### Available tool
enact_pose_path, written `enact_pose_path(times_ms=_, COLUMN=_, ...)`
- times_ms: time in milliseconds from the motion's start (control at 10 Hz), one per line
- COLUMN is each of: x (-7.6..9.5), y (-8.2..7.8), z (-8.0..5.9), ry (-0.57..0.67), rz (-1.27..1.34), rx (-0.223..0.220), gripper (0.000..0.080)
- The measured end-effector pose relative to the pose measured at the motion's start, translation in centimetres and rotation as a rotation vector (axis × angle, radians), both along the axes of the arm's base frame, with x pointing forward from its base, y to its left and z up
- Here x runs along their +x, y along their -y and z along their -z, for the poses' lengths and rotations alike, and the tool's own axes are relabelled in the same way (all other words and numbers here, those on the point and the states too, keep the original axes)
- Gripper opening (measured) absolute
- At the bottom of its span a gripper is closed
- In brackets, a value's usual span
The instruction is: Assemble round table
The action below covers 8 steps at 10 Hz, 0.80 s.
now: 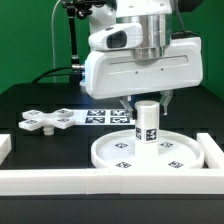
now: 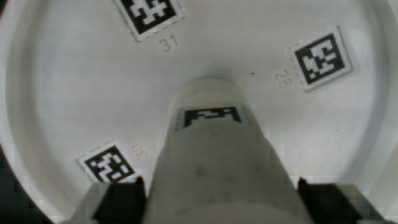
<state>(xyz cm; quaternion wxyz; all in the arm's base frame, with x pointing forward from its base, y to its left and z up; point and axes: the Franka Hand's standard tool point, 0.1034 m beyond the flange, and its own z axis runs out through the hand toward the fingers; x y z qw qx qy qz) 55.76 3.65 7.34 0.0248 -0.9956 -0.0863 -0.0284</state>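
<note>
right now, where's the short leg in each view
Exterior view: the leg stands upright on the round disc, toward the exterior view's right, just below the arm.
Wrist view: the leg fills the middle of the picture, seen from above along its length, with the round disc spread behind it.
Shared landmark: the square tag on the leg's side, which also shows in the wrist view.

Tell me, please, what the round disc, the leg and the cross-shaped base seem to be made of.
The round disc, leg and cross-shaped base all look like white hard plastic, matte to slightly glossy: surfaces are smooth and uniform, with soft sheen. The black-and-white tags look like printed stickers, probably paper.
</note>
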Motion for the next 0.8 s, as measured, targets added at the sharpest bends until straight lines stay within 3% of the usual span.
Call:
enact_pose_path(times_ms=300, x=-0.05, y=0.03, z=0.02, ry=-0.018, rz=0.363, rx=0.02, gripper=0.0409)
enact_pose_path(times_ms=800, x=-0.06, y=0.11, z=0.05, ry=-0.04, rz=0.675, rx=0.055, gripper=0.0409)
